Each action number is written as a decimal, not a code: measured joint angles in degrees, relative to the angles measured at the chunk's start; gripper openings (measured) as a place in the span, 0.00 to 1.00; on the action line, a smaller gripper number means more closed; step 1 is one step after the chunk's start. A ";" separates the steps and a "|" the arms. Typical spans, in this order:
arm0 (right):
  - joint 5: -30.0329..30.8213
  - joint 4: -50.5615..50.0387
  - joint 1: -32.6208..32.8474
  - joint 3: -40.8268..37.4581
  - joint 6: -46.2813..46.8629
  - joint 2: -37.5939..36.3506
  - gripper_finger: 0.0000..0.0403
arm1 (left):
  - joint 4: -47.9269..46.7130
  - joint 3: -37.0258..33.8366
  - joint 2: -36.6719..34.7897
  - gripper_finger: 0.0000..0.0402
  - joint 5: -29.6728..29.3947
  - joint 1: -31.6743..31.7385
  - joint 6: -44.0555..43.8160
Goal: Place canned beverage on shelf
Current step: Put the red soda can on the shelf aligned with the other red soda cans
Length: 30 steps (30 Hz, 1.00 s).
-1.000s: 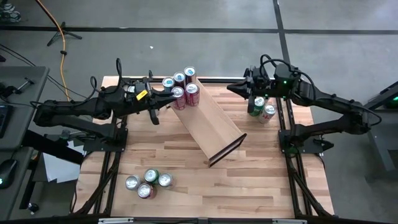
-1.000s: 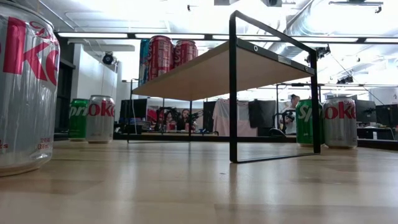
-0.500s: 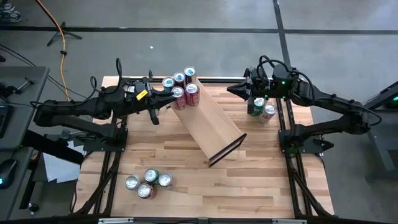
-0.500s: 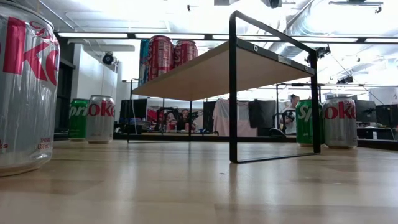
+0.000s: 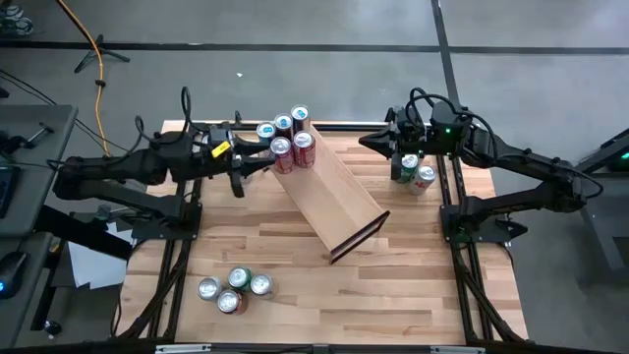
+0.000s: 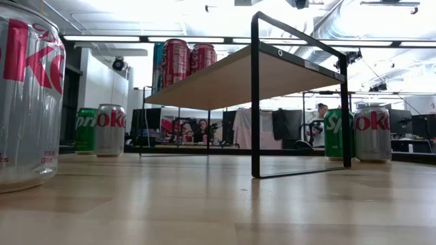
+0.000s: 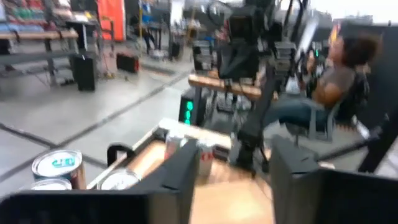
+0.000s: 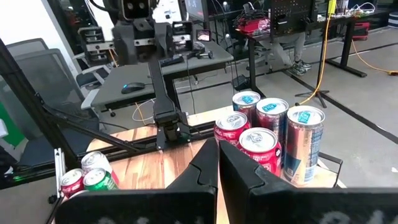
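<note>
The shelf (image 5: 334, 192), a pale plank on a black frame (image 6: 255, 102), stands slantwise on the tabletop. Several cans (image 5: 287, 136) stand upright on its far-left end, also seen in the low view (image 6: 182, 62) and the right wrist view (image 8: 264, 134). My left gripper (image 5: 263, 161) hovers level just left of those cans. It is open, and its fingers (image 7: 183, 177) have nothing between them. My right gripper (image 5: 366, 141) hangs shut (image 8: 217, 165) above the table, right of the shelf's far end and facing the cans.
Several loose cans (image 5: 232, 290) stand near the table's front left; one of them (image 6: 27, 95) looms close in the low view. A green can and a red-and-white can (image 5: 413, 172) stand at the far right by my right arm. People sit beyond the table.
My left hand has tipped a little where it hangs beside the cans on the shelf's far-left end. The cans and the shelf stand as before.
</note>
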 joint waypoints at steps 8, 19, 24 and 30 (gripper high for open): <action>-0.02 -1.49 0.00 0.00 0.00 0.00 0.00 | -9.97 7.73 0.33 0.58 0.78 -2.92 0.87; 0.20 -2.83 0.02 0.00 1.46 0.00 0.00 | -13.80 8.70 -0.13 0.67 9.73 -8.11 -0.78; 3.64 -3.53 0.02 0.00 5.25 0.00 0.00 | -21.91 8.70 0.12 0.67 11.82 -12.05 -2.50; 3.89 -6.03 0.01 0.00 6.31 0.00 0.00 | -28.30 8.68 4.39 0.66 14.00 -21.29 -10.22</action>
